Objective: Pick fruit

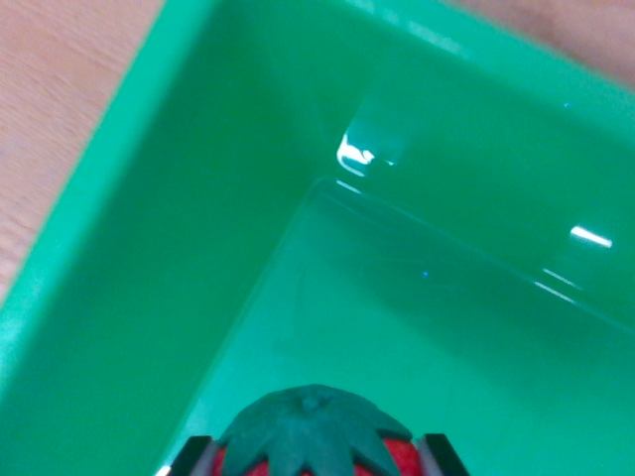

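One view only, the wrist cam, so that's all I'm going on. It's looking down into a green bin (149, 248), and the bin is pretty much filling the whole picture. Its floor is showing as a lighter green patch running from the middle toward the wrist view's right, and the walls are rising up around it, with one inside corner sitting near the top middle. A couple of bright white glare spots are shining off the plastic, one at that corner and a smaller one further to the wrist view's right.

Outside the bin, the wooden table (60, 89) is peeking in at the top of the wrist view's left, and a sliver of it is showing again at the top right corner.

Right at the bottom edge, the strawberry (316, 441) is sitting between the jaws of the gripper (316, 458). Its dark green leafy cap is facing the camera, with bits of red showing on both sides underneath the leaves. The two fingers (193, 458) are poking in as dark tips with lighter inner faces, one on each side of the berry, and they're pressing right up against it, so the jaws are closed around the strawberry, only as wide as the fruit itself. The berry is showing against the bin's floor, near the wall on the wrist view's left. I can't tell whether it's touching the floor or not, since the frame is cutting off its lower part.
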{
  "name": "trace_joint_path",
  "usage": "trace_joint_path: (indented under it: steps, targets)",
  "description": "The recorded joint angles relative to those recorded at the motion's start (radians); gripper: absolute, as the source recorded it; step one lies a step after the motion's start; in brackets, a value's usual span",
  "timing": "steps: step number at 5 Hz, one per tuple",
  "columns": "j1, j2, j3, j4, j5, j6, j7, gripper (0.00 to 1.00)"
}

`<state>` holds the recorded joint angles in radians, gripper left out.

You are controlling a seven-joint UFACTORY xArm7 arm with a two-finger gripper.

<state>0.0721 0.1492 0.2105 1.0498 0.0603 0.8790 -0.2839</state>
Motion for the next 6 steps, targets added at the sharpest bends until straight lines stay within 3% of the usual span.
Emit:
trace_joint_path:
  steps: [1,2,3,4,5,6]
  targets:
    - [0.0000,0.000,0.000,0.000,0.0000,0.000,0.000,1.00]
    - [-0.0021,-0.022,0.001,0.026,0.0037,0.048,0.000,1.00]
    - [-0.0021,-0.022,0.001,0.026,0.0037,0.048,0.000,1.00]
    - [-0.0041,-0.044,0.002,0.052,0.0073,0.095,0.000,1.00]
    - [-0.0041,-0.044,0.002,0.052,0.0073,0.095,0.000,1.00]
    - [-0.0061,-0.066,0.002,0.077,0.0109,0.142,-0.001,1.00]
